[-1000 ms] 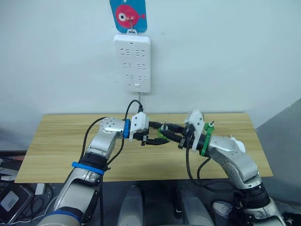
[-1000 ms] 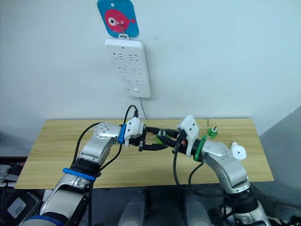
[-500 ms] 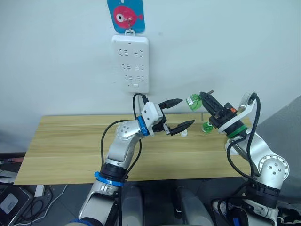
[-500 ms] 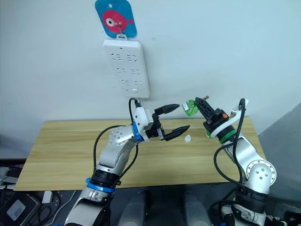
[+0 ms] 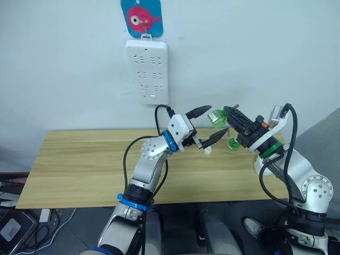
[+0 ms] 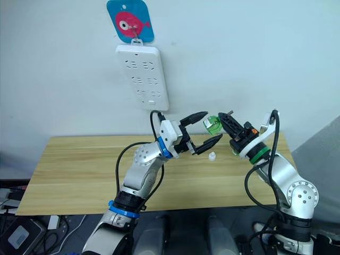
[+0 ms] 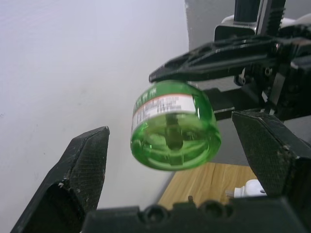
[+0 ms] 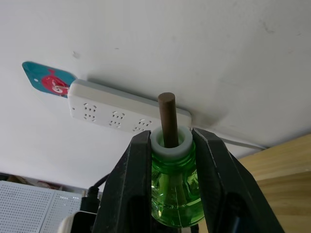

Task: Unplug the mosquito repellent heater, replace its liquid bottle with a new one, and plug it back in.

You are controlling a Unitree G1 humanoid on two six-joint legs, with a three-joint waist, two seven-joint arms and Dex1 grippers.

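1. Surface [image 5: 79, 159]: a light wooden top set against a pale wall, seen across its full width.
2. Power strip [image 5: 147, 71]: white, hung upright on the wall above the surface's far edge, below a blue tag with a red fish [image 5: 141, 17].
3. Left tool [image 5: 209, 125]: raised above the centre of the surface, its two black fingers spread wide and holding nothing; the gap faces the green bottle.
4. Right tool [image 5: 227, 113]: raised at right of centre, fingers clenched on the white neck of the green bottle.
5. Green bottle [image 7: 174, 125]: translucent, brown wick [image 8: 167, 118] standing out of the neck, held clear of the surface just beside the left tool's fingertips, not touching them.
6. Second green bottle [image 5: 233, 144]: stands on the surface right of centre, partly behind the right tool.
7. Small white piece [image 5: 208, 151]: rests on the surface beneath the two tools. Whether it is the mosquito repellent heater cannot be determined.
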